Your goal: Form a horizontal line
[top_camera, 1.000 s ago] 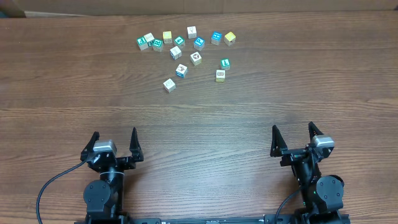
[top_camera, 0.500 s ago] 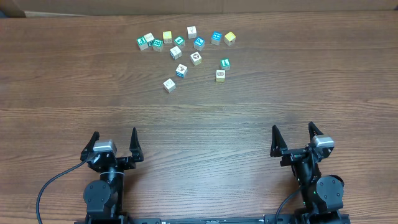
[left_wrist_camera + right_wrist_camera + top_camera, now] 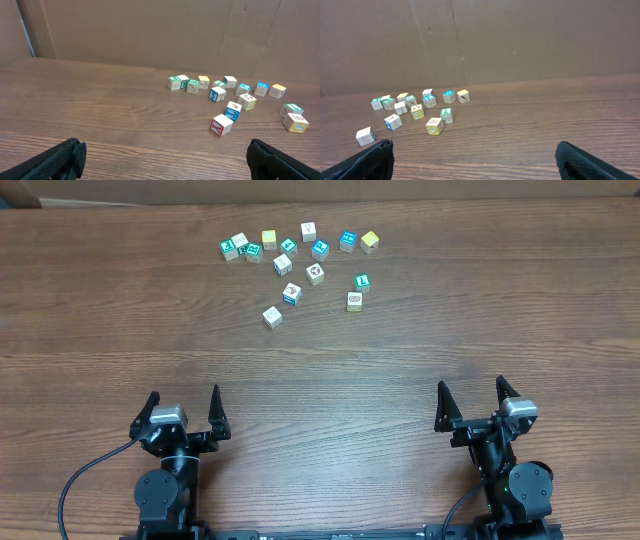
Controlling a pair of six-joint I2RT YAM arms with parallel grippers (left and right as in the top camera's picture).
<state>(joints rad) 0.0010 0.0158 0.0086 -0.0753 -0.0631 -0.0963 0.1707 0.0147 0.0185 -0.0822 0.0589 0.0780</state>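
A: Where are the arms?

B: At the near edge of the table (image 3: 420, 350). The left gripper (image 3: 184, 393) and the right gripper (image 3: 471, 383) both have their jaws spread as wide as they go and hold nothing. They are well apart from each other.

A: And the four cubes?

B: They are toward the far side, on either side of centre. The plain white cube (image 3: 272, 316) lies nearest the arms. The white cube with a blue edge (image 3: 291, 294) is just beyond it to the right. The tan cube (image 3: 354, 301) sits further right, with the teal-green cube (image 3: 362, 282) just behind it. Their layout is staggered, not level.

A: Room to work?

B: A broad band of bare wood lies between the grippers and the cubes, and more lies to either side. The other cubes (image 3: 283, 246) form a ragged row behind, close to the far edge. A cardboard wall (image 3: 150, 30) stands there.

A: Any writing?

B: The teal-green cube has a white letter, possibly an L. It is too small to be sure.
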